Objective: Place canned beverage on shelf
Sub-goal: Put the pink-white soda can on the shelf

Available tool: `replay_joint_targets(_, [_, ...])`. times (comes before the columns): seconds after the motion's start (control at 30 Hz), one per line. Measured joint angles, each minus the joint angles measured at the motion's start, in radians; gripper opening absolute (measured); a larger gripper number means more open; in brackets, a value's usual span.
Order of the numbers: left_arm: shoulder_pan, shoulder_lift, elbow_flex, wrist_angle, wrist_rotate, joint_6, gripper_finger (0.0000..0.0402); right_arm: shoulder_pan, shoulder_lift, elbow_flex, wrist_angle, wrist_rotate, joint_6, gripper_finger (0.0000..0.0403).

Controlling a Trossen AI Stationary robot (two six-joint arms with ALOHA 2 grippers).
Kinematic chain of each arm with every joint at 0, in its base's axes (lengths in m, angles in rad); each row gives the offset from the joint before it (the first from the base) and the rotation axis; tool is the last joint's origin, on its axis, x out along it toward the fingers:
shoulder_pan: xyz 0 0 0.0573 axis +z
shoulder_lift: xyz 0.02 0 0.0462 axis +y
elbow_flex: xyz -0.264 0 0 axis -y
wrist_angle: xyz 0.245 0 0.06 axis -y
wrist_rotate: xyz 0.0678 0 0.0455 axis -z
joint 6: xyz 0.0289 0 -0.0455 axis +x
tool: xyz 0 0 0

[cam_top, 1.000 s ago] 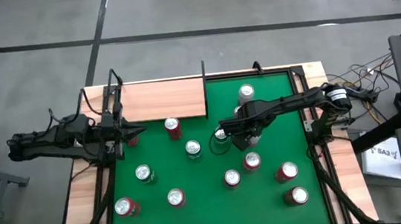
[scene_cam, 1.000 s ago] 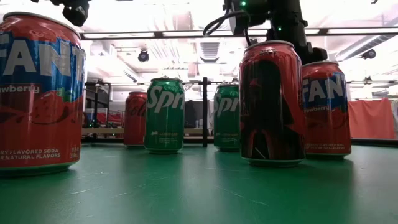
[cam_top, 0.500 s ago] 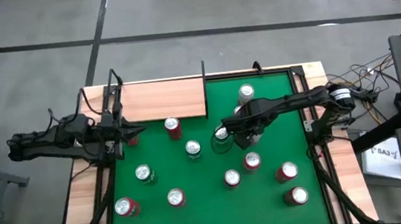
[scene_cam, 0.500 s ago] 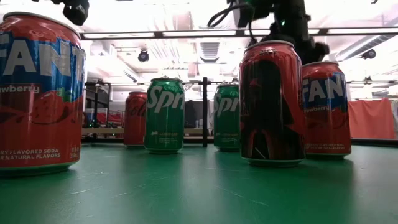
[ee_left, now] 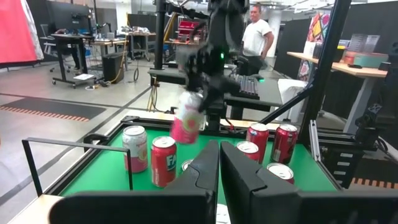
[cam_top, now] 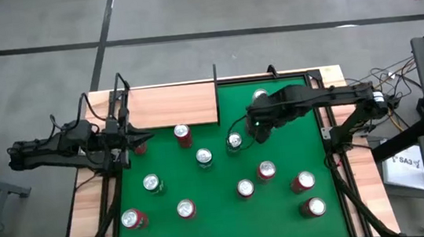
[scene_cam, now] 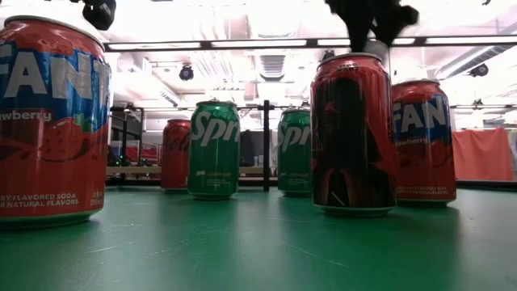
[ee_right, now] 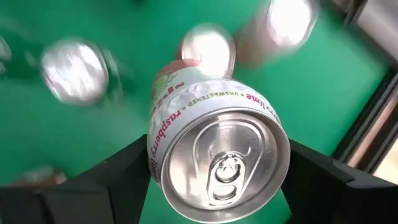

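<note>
Lifted now, right gripper (ee_right: 217, 168) holds pink can (ee_right: 214, 146) above scattered cans (cam_top: 204, 157)

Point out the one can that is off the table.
The pink-and-white can, held in the right pincer, lifted above the green table; all others stand on it.

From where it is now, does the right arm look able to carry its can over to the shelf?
Probably yes. The right hand grips a pink raspberry-lime can lifted above the standing cans, so little blocks the path to the shelf. Its near part looks bare; the left hand waits shut by its corner.
</note>
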Motion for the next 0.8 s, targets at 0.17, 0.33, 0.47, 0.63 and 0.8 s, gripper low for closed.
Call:
replay_joint_targets(0.17, [0.0, 0.0, 0.0, 0.03, 0.0, 0.001, 0.0, -0.001, 0.007, 0.116, 0.152, 0.216, -0.168, 0.0283])
replay_joint_targets(0.33, [0.0, 0.0, 0.0, 0.044, 0.0, 0.001, 0.0, 0.0, 0.007, 0.165, 0.435, 0.261, -0.418, 0.0283])
replay_joint_targets(0.47, [0.0, 0.0, 0.0, 0.055, 0.0, 0.018, 0.0, 0.0, 0.007, 0.132, 0.784, 0.23, -0.636, 0.0283])
replay_joint_targets(0.63, [0.0, 0.0, 0.0, 0.096, 0.0, 0.035, 0.0, 0.0, 0.064, 0.109, 1.053, 0.089, -0.786, 0.0283])
replay_joint_targets(0.8, [0.0, 0.0, 0.0, 0.125, 0.0, 0.024, 0.0, -0.005, 0.164, 0.122, 1.133, 0.062, -0.849, 0.0283])
